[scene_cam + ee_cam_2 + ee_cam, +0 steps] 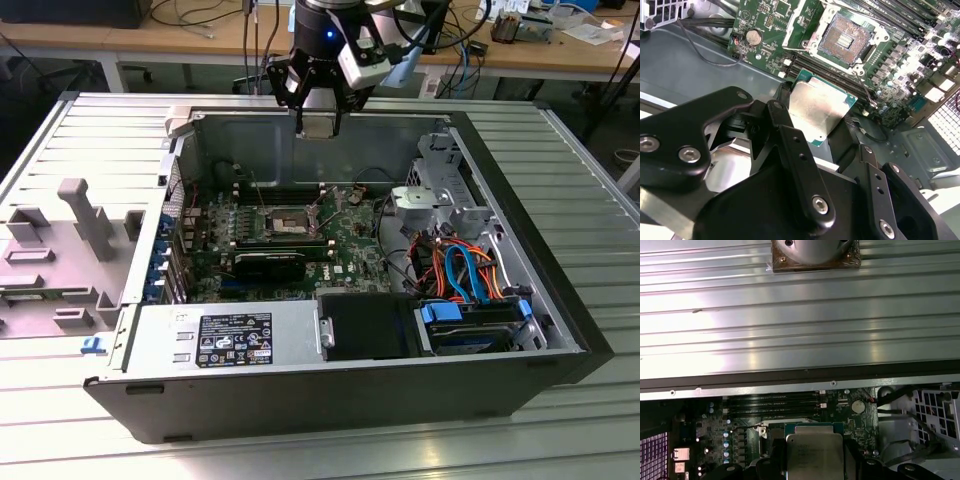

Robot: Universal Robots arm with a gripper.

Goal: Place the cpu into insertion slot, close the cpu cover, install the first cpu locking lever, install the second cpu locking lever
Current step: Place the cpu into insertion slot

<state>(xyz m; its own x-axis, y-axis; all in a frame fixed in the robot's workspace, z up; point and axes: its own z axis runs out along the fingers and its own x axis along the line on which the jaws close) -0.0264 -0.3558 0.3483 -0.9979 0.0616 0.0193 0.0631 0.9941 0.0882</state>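
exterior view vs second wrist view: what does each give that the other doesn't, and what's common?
Exterior view adds: the whole open case, its power supply, the blue and orange cables, and the gripper raised above the board. Second wrist view adds: the gold-tinted contacts of the insertion slot, uncovered, and a coin cell. Both: the cpu held in the gripper, not yet in the slot.
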